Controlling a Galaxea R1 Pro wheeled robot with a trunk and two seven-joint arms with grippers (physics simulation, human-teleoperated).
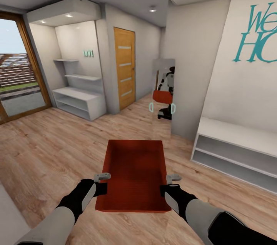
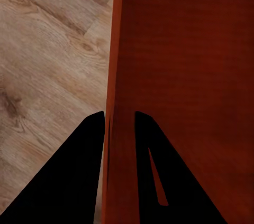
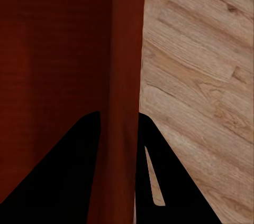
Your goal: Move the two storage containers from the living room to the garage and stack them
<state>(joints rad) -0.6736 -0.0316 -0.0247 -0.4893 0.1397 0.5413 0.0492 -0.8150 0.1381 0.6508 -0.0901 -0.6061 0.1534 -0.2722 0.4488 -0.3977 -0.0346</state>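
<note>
1. Room: light wood-plank floor, pale walls, white shelving at left, white bench unit at right, glass door far left. Not the garage; no concrete in sight.
2. Wooden panel door ahead, shut, likely the way on. A tall mirror beside it reflects the robot carrying the bin.
3. Storage container: orange-red open bin, held level in front of the trunk, above the plank floor, empty.
4. Left gripper pinches the bin's left wall; in the left wrist view the fingers straddle the wall, jaws narrow and clamped on it.
5. Right gripper does the same on the right wall, jaws narrow around it.
6. Step: carrying one container toward the garage. Next calls for driving to the door while keeping both grips steady and the bin level.
</note>
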